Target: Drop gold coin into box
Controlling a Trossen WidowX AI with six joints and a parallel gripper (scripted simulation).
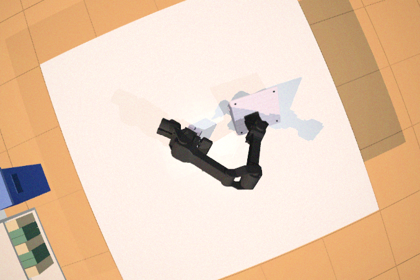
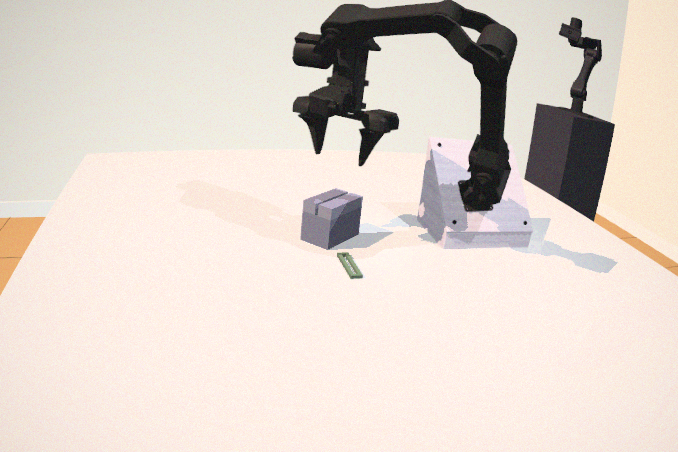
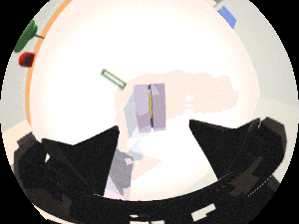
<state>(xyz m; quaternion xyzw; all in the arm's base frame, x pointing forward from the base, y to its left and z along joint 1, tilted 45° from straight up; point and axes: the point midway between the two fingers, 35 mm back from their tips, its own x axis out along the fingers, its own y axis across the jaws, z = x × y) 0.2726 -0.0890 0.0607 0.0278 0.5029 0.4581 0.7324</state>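
Observation:
The grey box (image 1: 196, 129) (image 2: 314, 229) (image 3: 159, 106) stands upright with its lid on. In the wrist view a yellow strip of the gold coin (image 3: 149, 105) shows down in the lid slot. No part of the coin stands above the lid in the exterior view, so it is below the lid top; how deep it sits is hidden. My gripper (image 2: 339, 159) (image 3: 154, 124) is wide open and empty, clearly above the box. The green holder (image 2: 356, 276) (image 3: 104, 72) lies flat on the table beside the box, with nothing in it.
My arm's base is fixed to a pale sloped block (image 1: 261, 98) (image 2: 486, 239) on the same table. A blue bin (image 1: 29, 181) and a crate with coloured blocks are off the table's left edge. A dark pedestal (image 2: 582, 159) with another arm stands behind the table.

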